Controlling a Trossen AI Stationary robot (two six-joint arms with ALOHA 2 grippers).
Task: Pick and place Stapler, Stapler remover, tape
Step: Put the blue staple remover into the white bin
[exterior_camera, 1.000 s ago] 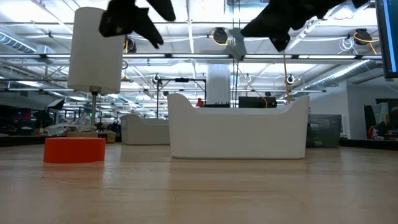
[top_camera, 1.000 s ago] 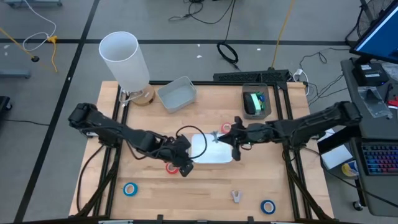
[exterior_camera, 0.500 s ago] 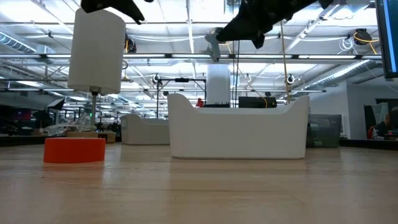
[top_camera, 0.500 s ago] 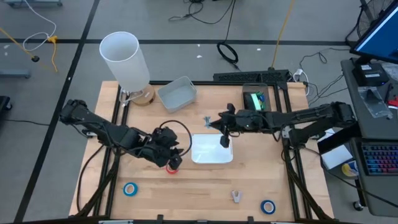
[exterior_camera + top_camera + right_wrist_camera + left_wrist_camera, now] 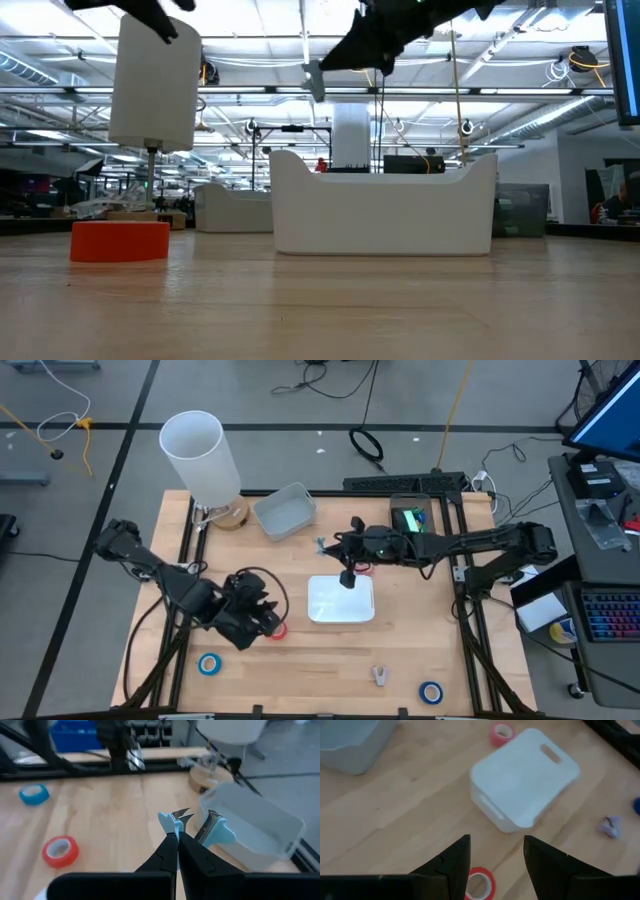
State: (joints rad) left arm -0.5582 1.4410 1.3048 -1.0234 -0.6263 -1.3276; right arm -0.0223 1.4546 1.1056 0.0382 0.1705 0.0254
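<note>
— While the right pincer (image 5: 176, 837) hangs above the bench (image 5: 420, 660) clamped on the blue staple remover (image 5: 200, 827), which step would you say is in hand?

— Carrying it to the white tray, I'd judge; the next move calls for getting over that tray's opening before the fingers part.

— And the left pincer (image 5: 495, 857)?

— Partly open, empty, poised just above a red tape roll (image 5: 481, 882), so a descent and squeeze looks likely.

— What's in the containers?

— The grey bin looks empty. The white tray (image 5: 340, 600) seems empty too. The dark box (image 5: 411, 523) holds something green. Blue tape rolls (image 5: 209, 664) lie near the bench's front edge.
</note>
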